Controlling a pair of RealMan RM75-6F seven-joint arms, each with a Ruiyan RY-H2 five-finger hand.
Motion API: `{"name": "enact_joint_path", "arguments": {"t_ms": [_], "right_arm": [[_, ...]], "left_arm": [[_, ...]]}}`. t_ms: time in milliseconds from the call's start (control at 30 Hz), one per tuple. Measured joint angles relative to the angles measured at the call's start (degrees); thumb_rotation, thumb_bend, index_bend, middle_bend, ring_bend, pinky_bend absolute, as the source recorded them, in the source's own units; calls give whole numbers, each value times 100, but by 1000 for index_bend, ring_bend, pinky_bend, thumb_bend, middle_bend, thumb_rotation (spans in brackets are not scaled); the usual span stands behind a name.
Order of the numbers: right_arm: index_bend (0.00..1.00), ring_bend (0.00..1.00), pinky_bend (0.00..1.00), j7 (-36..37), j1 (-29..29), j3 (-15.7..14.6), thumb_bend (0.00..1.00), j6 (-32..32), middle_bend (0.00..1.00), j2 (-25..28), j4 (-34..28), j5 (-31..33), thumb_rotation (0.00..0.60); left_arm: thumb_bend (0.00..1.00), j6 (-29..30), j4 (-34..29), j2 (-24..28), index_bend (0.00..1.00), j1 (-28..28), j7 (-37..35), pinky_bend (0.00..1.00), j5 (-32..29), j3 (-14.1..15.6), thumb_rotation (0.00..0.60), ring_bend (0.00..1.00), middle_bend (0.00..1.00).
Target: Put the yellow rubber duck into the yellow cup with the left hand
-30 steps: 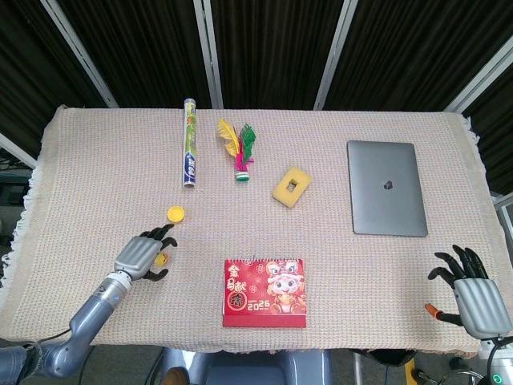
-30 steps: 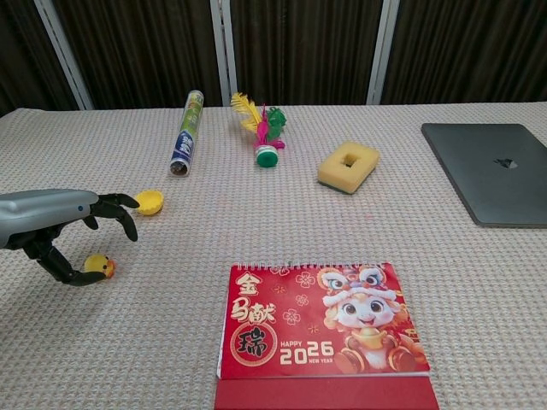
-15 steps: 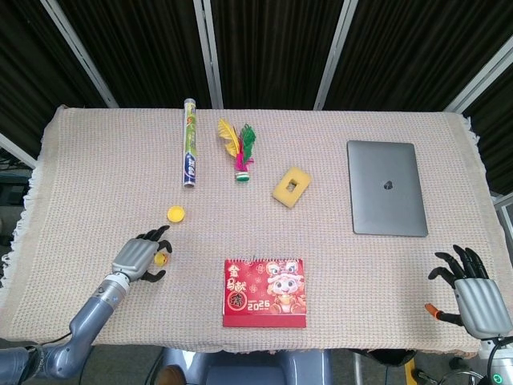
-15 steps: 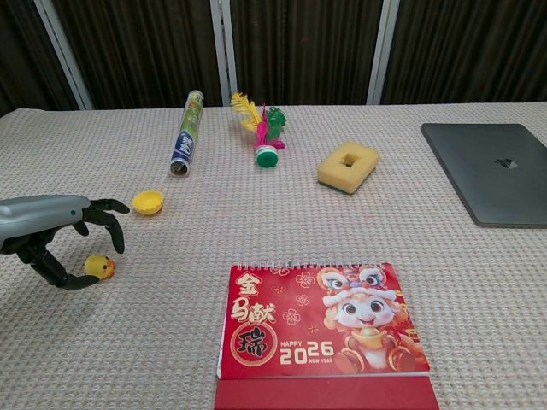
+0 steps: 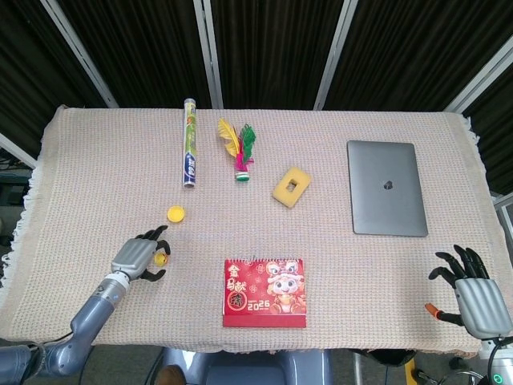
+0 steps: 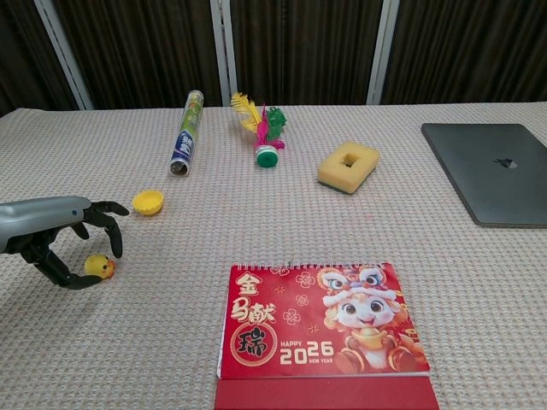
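between the curled fingertips of left hand point(image 6: 47, 231), on the cloth: yellow rubber duck point(image 6: 99, 267), touched by the lower finger, not lifted. just beyond the fingertips: yellow cup point(image 6: 147, 202). right hand point(image 5: 473, 297): fingers spread, holding nothing.

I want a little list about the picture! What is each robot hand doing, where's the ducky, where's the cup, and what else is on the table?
left hand: fingers curled around the duck, thumb touching it; grip not clearly closed
right hand: open, fingers spread, at the table's near right edge
yellow rubber duck: on the cloth, not lifted
yellow cup: small, upright, apart from the duck, farther from the robot
duck in cup: not yet
other things: calendar, sponge, laptop, shuttlecock, tube
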Motion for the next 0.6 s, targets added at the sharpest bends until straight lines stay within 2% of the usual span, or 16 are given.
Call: {"name": "enact_joint_path", "arguments": {"t_ms": [267,600], "right_arm": [[444,0,0,33,-3,1,30,11,189,-3,22,-7,600],[444,0,0,-3,-22,-7,29,46,189,-8,11,-28,600]], "left_arm": [[326,8,-46,3,378,-60,5,184,-55,-17,600,81,0],[326,43,-53,235,383,24,-143,182,89,113,600,80,0]]}}
